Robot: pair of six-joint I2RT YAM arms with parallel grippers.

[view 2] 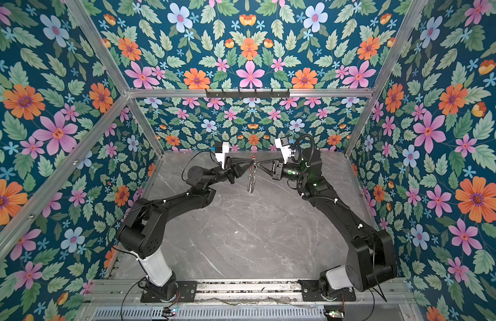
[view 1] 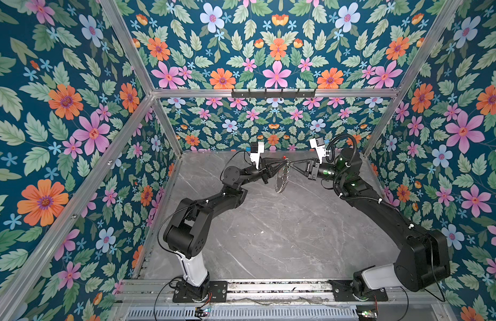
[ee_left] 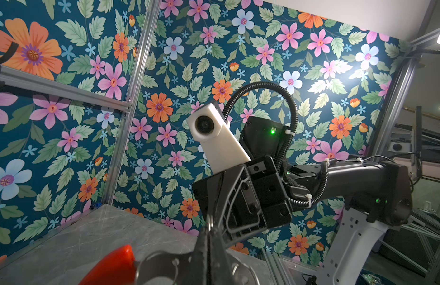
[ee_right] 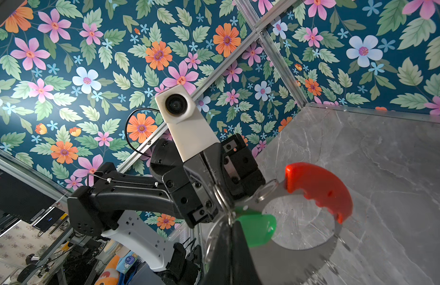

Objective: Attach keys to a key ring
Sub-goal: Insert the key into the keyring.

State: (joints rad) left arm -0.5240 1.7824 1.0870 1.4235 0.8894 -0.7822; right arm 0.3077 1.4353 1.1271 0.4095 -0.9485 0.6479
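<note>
Grey marble bench point(view 1: 269, 236), floral walls point(view 1: 74, 111). Upper centre: left tool point(view 1: 285, 163) clenched on hanging key ring point(view 1: 281, 182); right tool point(view 1: 294, 166) clenched, green key point(ee_right: 258, 229) at tip, grasp unclear.

We count two robot arms, the left arm point(view 1: 207, 200) and the right arm point(view 1: 380, 205), with two white wrist cameras point(view 1: 256, 151), one on each. There is one key ring point(ee_right: 307, 256), one red arc point(ee_right: 317, 187) on it and one green key point(ee_right: 257, 229). Its small silver rings point(view 1: 279, 189) are too crowded for us to count. We also count one black hook rail point(view 1: 273, 93).
</note>
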